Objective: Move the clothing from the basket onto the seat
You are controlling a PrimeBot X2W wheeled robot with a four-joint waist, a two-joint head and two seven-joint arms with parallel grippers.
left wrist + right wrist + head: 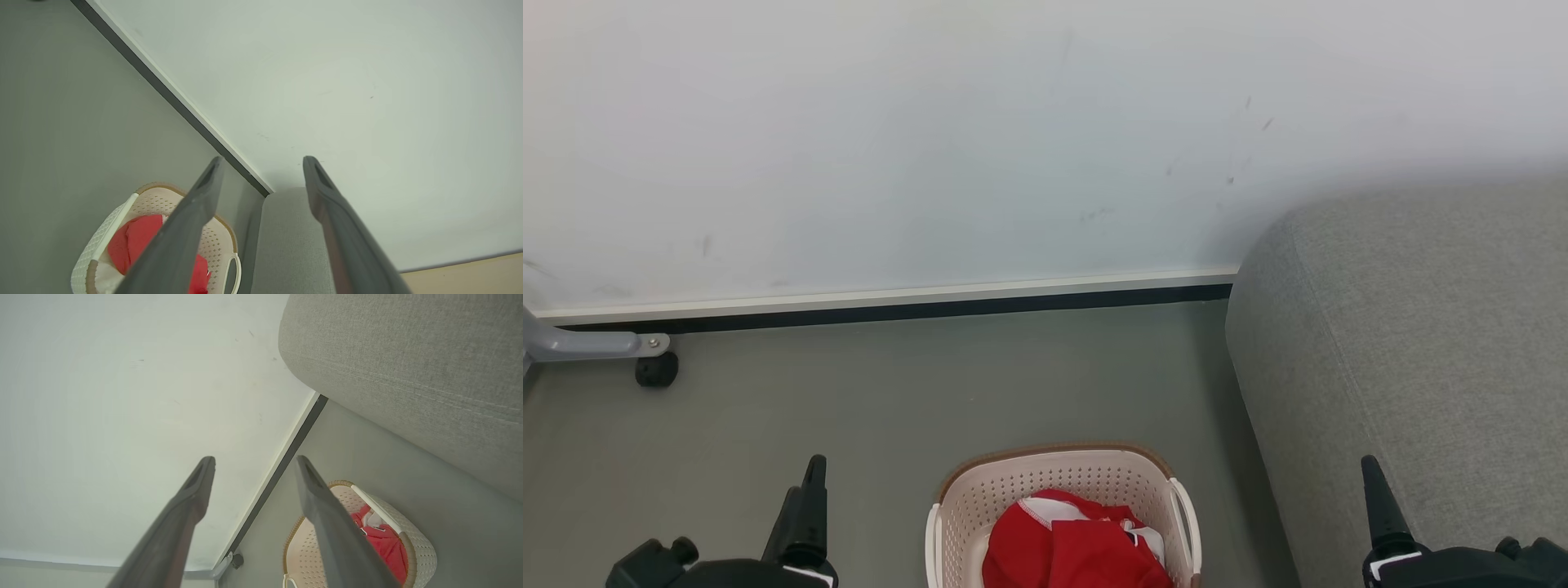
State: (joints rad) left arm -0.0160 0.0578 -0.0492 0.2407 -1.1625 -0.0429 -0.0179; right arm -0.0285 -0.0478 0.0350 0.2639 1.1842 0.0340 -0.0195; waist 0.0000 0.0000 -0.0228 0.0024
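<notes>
Left end effector (263, 160): we see its two dark fingers spread wide with nothing between them; it sits at the lower left of the head view, over the floor (849, 408).
Right end effector (254, 458): its fingers are also spread wide and empty; it sits at the lower right of the head view, where one finger overlaps the seat (1421, 343) in the picture.
Clothing (1078, 549): a bright red heap with white trim lies inside the basket (1013, 490), at the bottom centre of the head view. We think it may be more than one garment, but the folds hide where one would end.
Basket: cream, perforated and brown-rimmed, it stands on the floor between the two end effectors and just beside the seat. The frame edge cuts off its near part.
Seat: a grey woven sofa takes up the right of the head view, its rounded end near the wall (931, 147).
Wall: pale with a few dark scuffs, it fills the upper half, with a dark skirting strip along its foot.
Castor (656, 370): we see a black wheel under a grey metal leg at the left edge, close to the skirting.
</notes>
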